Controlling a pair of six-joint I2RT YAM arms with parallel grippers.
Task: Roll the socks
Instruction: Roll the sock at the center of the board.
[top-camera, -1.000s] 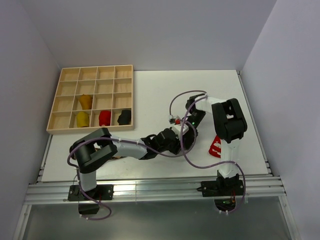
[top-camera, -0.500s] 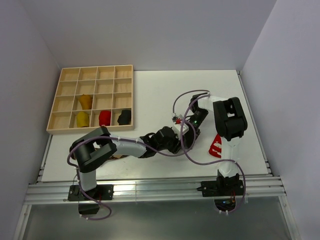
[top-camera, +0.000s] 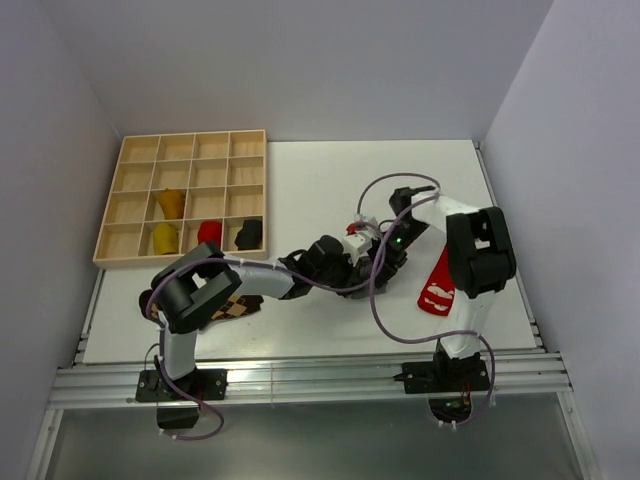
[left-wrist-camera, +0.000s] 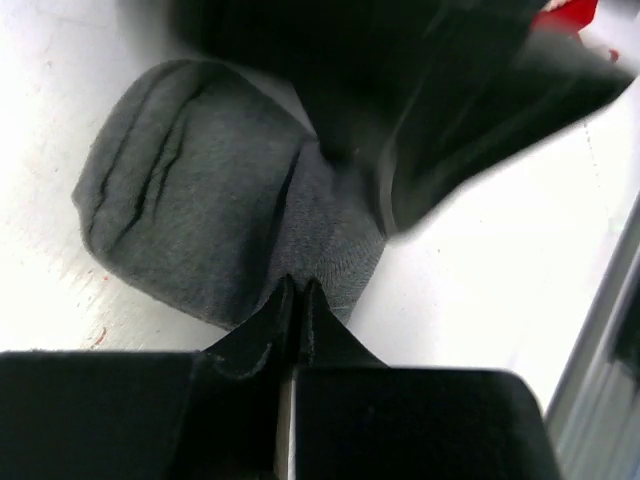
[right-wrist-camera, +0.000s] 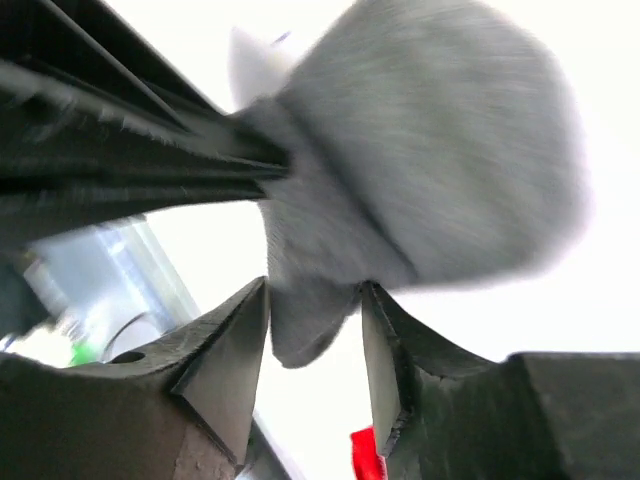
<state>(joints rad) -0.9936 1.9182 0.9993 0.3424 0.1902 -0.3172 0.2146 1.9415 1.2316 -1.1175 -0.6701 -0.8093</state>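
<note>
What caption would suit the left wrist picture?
The left tool pinches the grey sock by its edge on the table.

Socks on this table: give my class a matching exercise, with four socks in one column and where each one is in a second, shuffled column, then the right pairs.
1 grey sock
2 red sock with white marks
3 argyle sock
4 black bundle

A in the wooden tray
B flat beside the right arm
C pinched in the left hand
D by the left arm

Pairs: 1-C, 2-B, 3-D, 4-A
</note>
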